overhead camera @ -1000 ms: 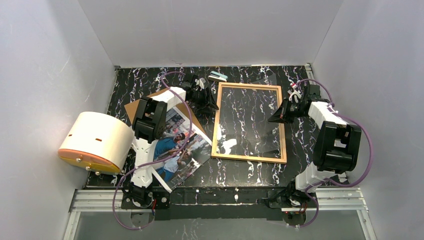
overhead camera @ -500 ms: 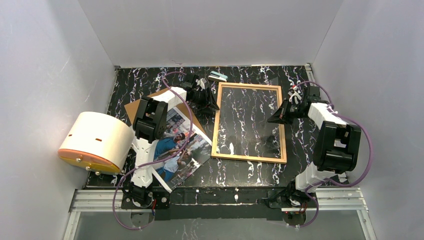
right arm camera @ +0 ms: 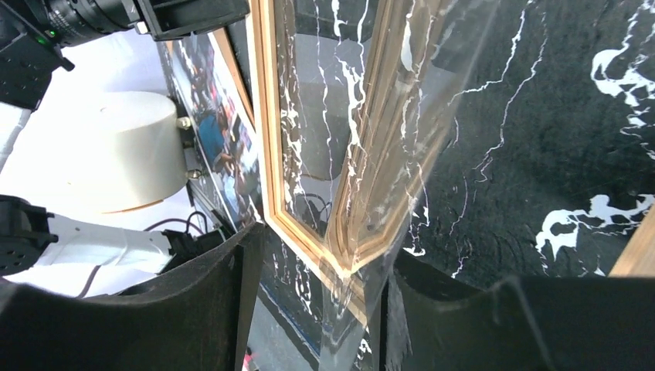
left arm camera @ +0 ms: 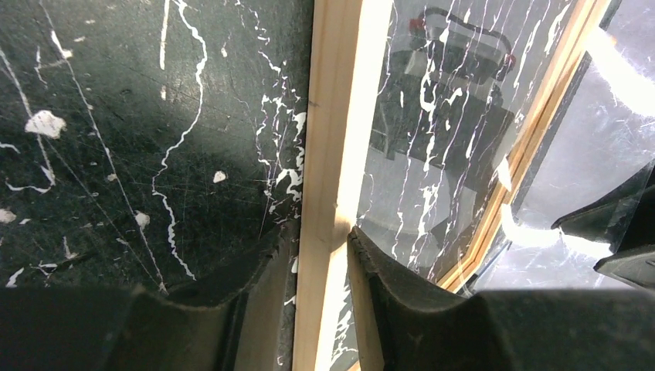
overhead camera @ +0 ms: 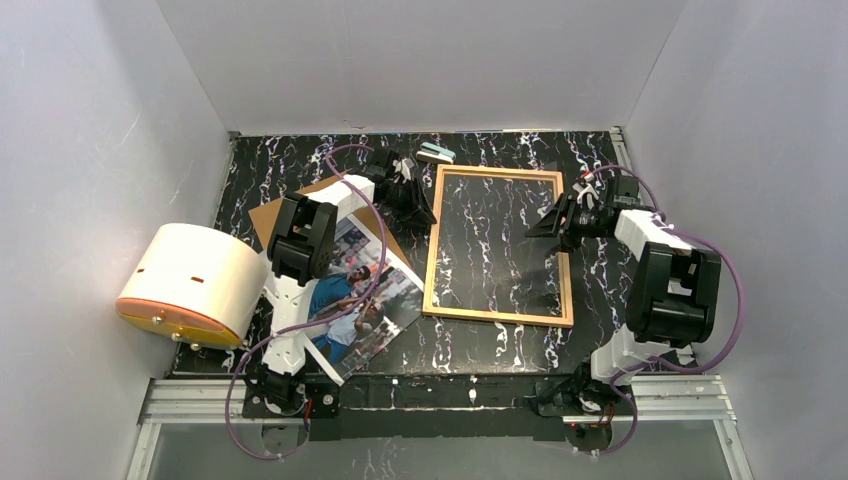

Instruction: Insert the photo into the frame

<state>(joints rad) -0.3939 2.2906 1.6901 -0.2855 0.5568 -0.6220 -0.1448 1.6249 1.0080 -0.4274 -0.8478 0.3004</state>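
Observation:
The light-wood frame point(overhead camera: 497, 316) lies flat mid-table. My left gripper point(overhead camera: 425, 212) sits at its upper left side. In the left wrist view that gripper point(left arm camera: 320, 239) is shut on the frame's wood border point(left arm camera: 332, 116), one finger on each side. My right gripper point(overhead camera: 545, 228) hovers at the frame's right side. Seen from the right wrist, this gripper point(right arm camera: 324, 247) is open, and a clear pane point(right arm camera: 409, 147) rises edge-on between the jaws, close to the right-hand finger point(right arm camera: 456, 309). The photo point(overhead camera: 365, 305) lies askew left of the frame, partly under the left arm.
A brown backing board point(overhead camera: 268, 215) lies under the photo's far end. A white drum with an orange rim point(overhead camera: 190, 280) stands at the table's left edge. A small teal and white item point(overhead camera: 436, 153) lies behind the frame. White walls enclose three sides.
My right gripper has opened and shifted slightly left over the frame's edge. The left jaws have narrowed onto the wood border. The bright glare at the frame's lower left is gone.

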